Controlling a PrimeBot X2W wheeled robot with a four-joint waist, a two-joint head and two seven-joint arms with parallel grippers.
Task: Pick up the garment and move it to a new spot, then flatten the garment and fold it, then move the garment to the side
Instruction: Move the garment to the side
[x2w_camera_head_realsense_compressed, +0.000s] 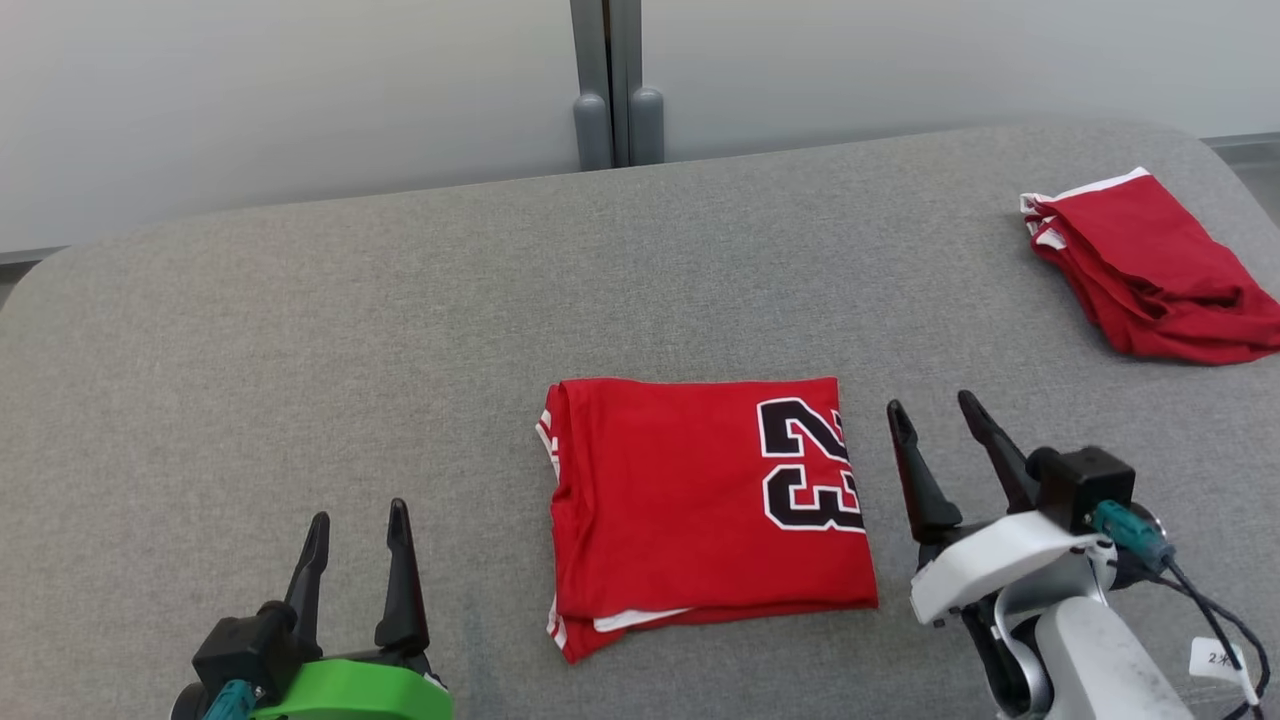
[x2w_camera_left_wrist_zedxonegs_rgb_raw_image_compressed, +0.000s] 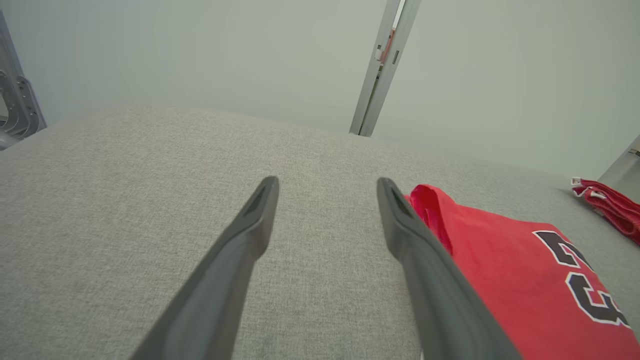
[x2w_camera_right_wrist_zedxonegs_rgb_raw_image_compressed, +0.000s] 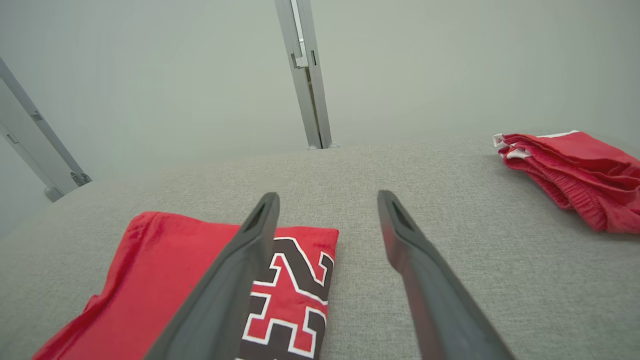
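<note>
The grey cloth-covered table (x2w_camera_head_realsense_compressed: 300, 320) spreads wide to a rounded far edge, with broad bare stretches on the robot's left and across the far half. The folded red garment (x2w_camera_head_realsense_compressed: 690, 500) with the black 23 lies flat at the near middle, its edges fairly square, well apart from a second red bundle (x2w_camera_head_realsense_compressed: 1150, 270) at the far right edge. The left gripper (x2w_camera_head_realsense_compressed: 359, 512), fingers spread and empty, is well apart from the garment's left edge; the right gripper (x2w_camera_head_realsense_compressed: 930, 400), likewise spread and empty, is just beside its right edge.
</note>
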